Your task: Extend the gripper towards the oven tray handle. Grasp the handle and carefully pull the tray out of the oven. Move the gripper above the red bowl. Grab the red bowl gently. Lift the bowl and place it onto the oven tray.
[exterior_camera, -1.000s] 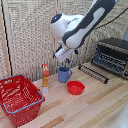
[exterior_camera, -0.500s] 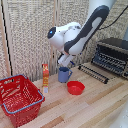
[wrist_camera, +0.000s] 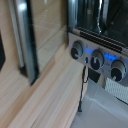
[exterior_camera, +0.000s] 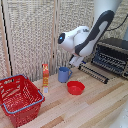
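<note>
A: What's the setting?

B: A pale wooden table (exterior_camera: pixel 95 107) with a slatted screen (exterior_camera: pixel 35 30) behind. The gripper (exterior_camera: pixel 75 61) hangs to the right of the blue mug (exterior_camera: pixel 64 74); whether its fingers are wide or narrow I cannot tell.

A: And the red bowl?

B: The red bowl (exterior_camera: pixel 75 88) sits on the table just below the gripper, nearer the camera. The oven (exterior_camera: pixel 112 55) is off toward the exterior view's right, its door (exterior_camera: pixel 94 73) dropped open. A red basket (exterior_camera: pixel 19 98) lies well away on the other side.

A: Any change?

B: The arm has swung toward the oven since half a second ago.
</note>
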